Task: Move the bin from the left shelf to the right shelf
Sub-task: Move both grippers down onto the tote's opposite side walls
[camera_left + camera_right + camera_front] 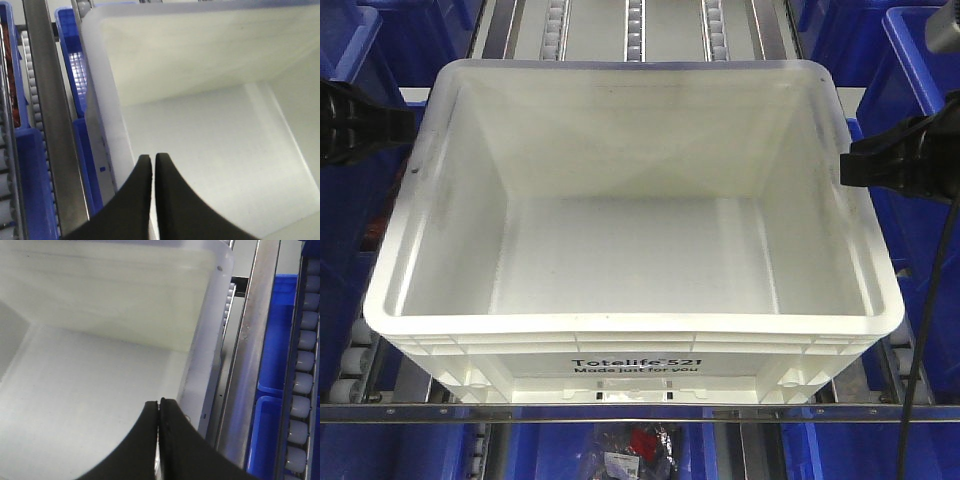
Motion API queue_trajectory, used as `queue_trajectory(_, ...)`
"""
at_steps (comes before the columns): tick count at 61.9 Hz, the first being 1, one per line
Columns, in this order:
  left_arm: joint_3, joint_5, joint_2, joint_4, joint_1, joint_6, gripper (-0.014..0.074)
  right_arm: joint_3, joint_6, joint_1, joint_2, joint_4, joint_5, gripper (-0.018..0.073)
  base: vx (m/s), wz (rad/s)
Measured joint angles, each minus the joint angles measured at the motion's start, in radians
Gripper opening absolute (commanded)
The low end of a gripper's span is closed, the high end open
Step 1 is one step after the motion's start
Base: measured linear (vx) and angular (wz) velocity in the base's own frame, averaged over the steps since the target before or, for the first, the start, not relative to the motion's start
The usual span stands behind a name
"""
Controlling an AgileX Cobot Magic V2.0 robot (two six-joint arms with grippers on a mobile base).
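The bin [620, 325], a large white tote with black "Totelife 521" print on its near side, sits on the roller shelf and has nothing inside. My left gripper [410, 125] is shut, its tip just inside the bin's left rim. In the left wrist view the left gripper [153, 159] shows only a thin slit between its fingers, just inside the rim [100, 75]. My right gripper [845, 168] is shut at the right rim. The right wrist view shows that gripper [160, 402] with its fingers pressed together beside the bin wall [210, 315].
Blue bins stand to the left [340, 60] and right [920, 80] of the white one. Roller tracks [635, 25] run back behind it. A metal rail [620, 410] crosses the shelf front, with a bagged item [640, 450] on the level below. Steel rails [50, 125] [245, 365] flank the bin.
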Motion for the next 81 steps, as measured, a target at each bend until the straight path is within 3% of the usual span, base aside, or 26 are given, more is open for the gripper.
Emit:
queue_trajectory(14,0.0,0.005,0.019,0.01,0.0,0.0,0.0121,0.0,0.0,0.0,0.0,0.0,-0.009,0.0205,0.0,0.0)
queue_trajectory(28,0.0,-0.003,0.019,0.043,0.0,0.0,0.0357,0.0,0.009,0.0,0.0,0.004,-0.034,0.0495,0.0,0.0)
queue_trajectory(36,0.0,-0.003,0.019,0.043,0.0,0.0,0.0477,0.0,0.025,0.0,0.0,0.004,-0.038,0.0591,0.0,0.0)
queue_trajectory(44,0.0,-0.003,0.019,0.043,0.0,-0.002,0.0532,0.0,0.033,0.0,0.0,0.004,-0.038,0.0601,0.0,0.0)
queue_trajectory(81,0.0,0.016,0.019,0.043,0.0,-0.022,0.0533,0.0,0.059,0.0,0.0,-0.04,-0.008,0.0583,0.0,0.0)
